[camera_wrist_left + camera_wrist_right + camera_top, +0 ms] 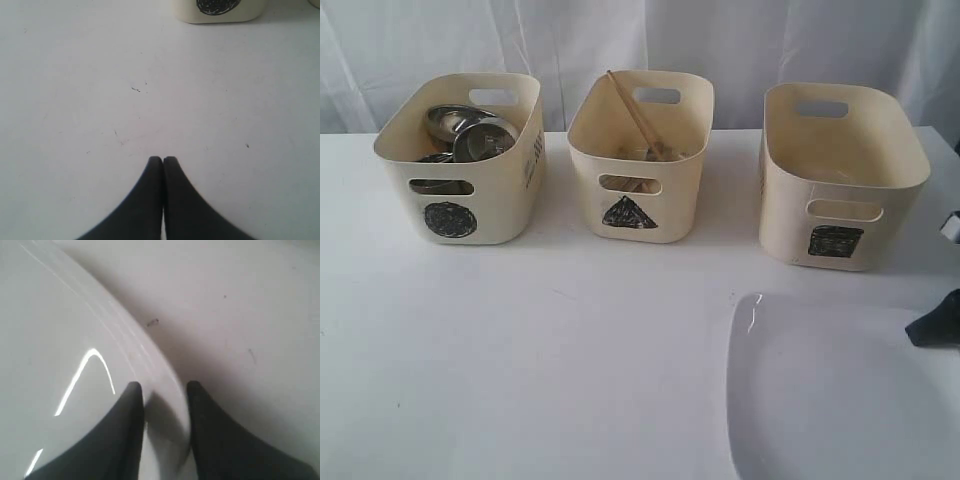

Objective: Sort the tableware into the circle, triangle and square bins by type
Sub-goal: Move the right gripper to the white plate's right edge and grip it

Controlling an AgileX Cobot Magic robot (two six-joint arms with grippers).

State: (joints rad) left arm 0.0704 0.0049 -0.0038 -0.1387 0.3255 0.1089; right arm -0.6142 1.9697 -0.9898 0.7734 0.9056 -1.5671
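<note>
White cloth curtain point(620, 40) hangs in soft folds at the back; the surface point(520, 350) is white, flat and smooth, with a few tiny dark specks.

Three cream plastic tubs stand in a row, each with round corners and cut-out handles; the circle bin point(500, 210) is on the left, the triangle bin point(682, 195) in the middle, the square bin point(785, 225) on the right; each mark is a dark scribble on the front.

Shiny round metal lies in the circle bin: a steel bowl point(450, 120) and a steel cup point(485, 140); long thin wooden chopsticks point(632, 105) lean up out of the triangle bin.

A big white plate point(820, 400) lies at the front right; it is glossy, with a round corner and a raised rim.

The right gripper point(162, 387) has one black finger over the plate and one just outside, rim between; I cannot tell if it squeezes.

The left gripper point(163, 159) is closed, tips touching, holding nothing, over bare surface near the circle bin.
</note>
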